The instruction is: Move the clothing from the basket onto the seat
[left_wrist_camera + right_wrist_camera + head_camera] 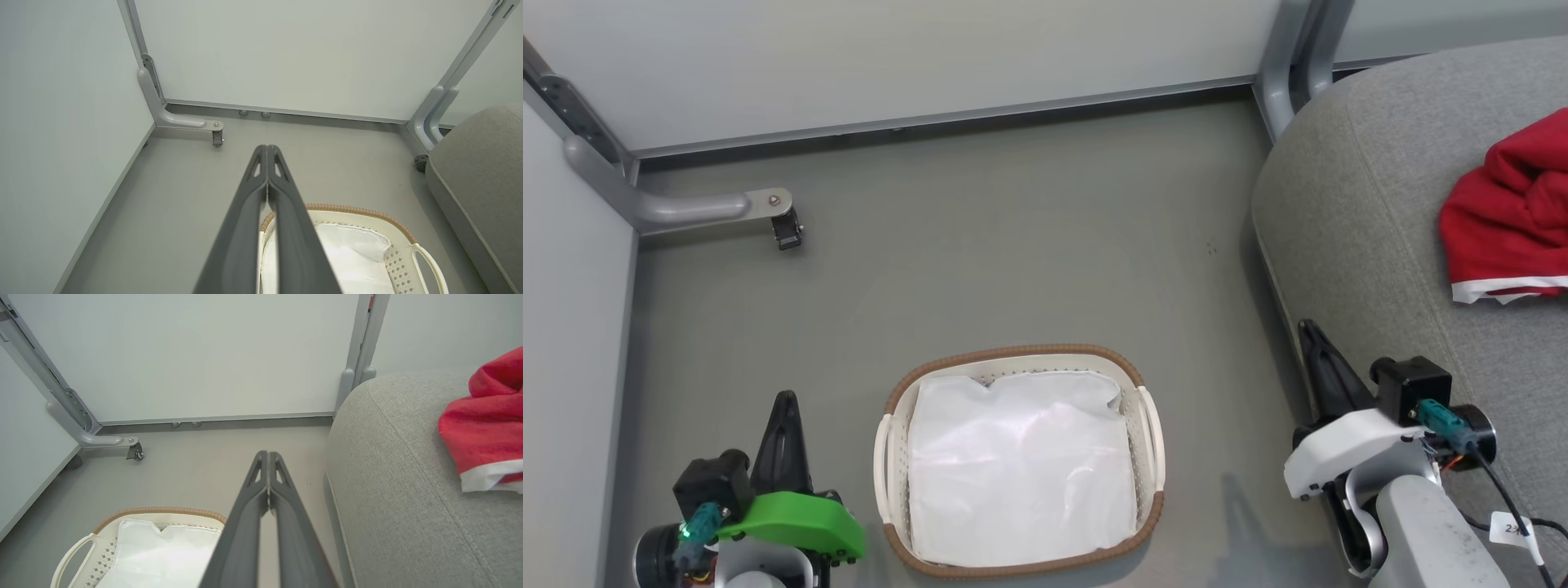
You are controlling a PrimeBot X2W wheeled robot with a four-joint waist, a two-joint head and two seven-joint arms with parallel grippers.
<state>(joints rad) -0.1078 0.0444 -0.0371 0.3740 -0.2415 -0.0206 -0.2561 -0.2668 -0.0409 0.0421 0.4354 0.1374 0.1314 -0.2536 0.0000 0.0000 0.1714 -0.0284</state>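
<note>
Grey floor (1013,245) meets pale partition walls (890,57). At the lower left of the head view the left jaws are pressed fully shut on nothing, their dark fingers (784,441) pointing up the frame. The right jaws at the lower right are likewise closed and empty, near the edge of the seat (1364,245). Between them, at bottom centre, the basket (1013,353) holds a plain white cloth (1021,465). Red clothing (1511,212) with white trim lies on the seat at the right edge, well apart from the basket.
</note>
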